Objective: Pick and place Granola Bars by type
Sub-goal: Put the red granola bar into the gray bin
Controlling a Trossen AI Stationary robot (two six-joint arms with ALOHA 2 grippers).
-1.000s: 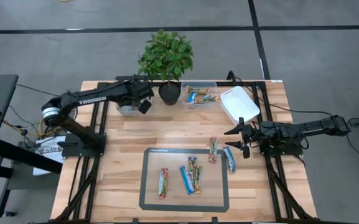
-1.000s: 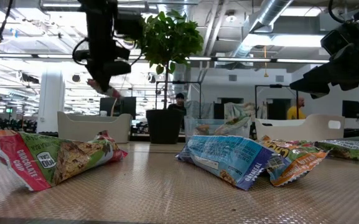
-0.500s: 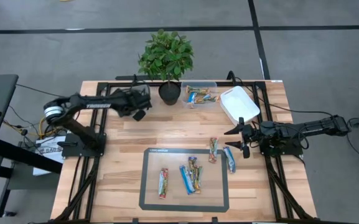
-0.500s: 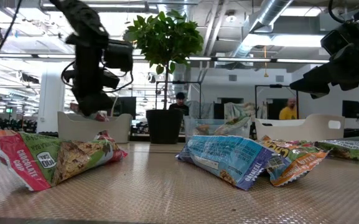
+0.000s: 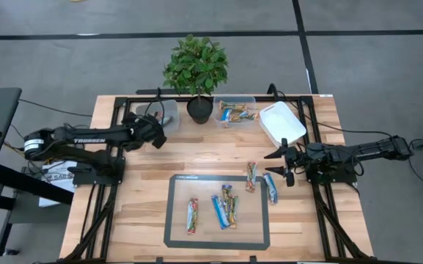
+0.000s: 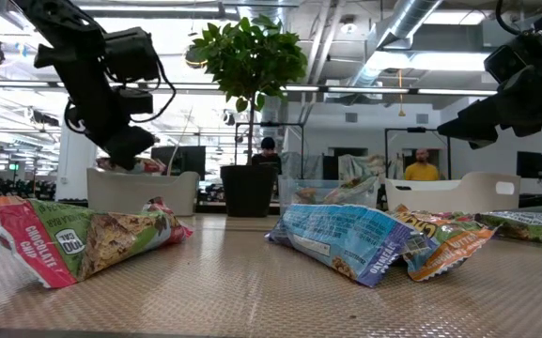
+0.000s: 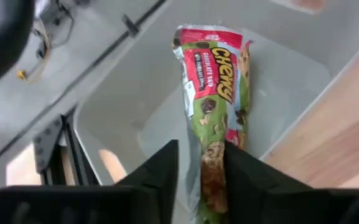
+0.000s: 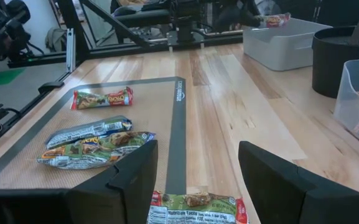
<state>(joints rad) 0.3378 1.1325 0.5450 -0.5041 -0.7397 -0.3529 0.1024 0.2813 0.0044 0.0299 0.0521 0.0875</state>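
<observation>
Left gripper (image 7: 201,180): fingers opening to release a green-and-red bar (image 7: 215,93), hanging over the left tub (image 5: 164,111), the tub left of the potted plant (image 5: 195,67). The wrist view shows the bar dangling above the tub's pale floor.

Left tub: sits at the table's back edge, just left of the plant pot; seen level, its rim (image 6: 142,189) lies below the arm.

Mat (image 5: 178,236): lies in front of the plant, toward the table's near edge, carrying a green-and-red bar (image 5: 192,215) on its left part and a touching cluster of blue and orange-green bars (image 5: 224,207) toward its middle.

Loose bars: one green bar (image 5: 251,176) rests across the mat's back border, a blue bar (image 5: 270,188) at its right border, both right of and nearer than the plant.

Middle tub (image 5: 234,111): clear, immediately right of the plant pot, already holding mostly orange-green bars, with some blue.

White tub (image 5: 281,122): further right of the plant.

Right gripper (image 5: 281,161): fingers spread wide, holding nothing, waiting above the loose green bar.

Risk: the held bar is gripped near one end, so it could swing. If released off-centre it may catch the tub's rim and land on the table. A late release could drag it back out.

Also at risk: the overlapping bars on the mat could come up together, mixing types.
</observation>
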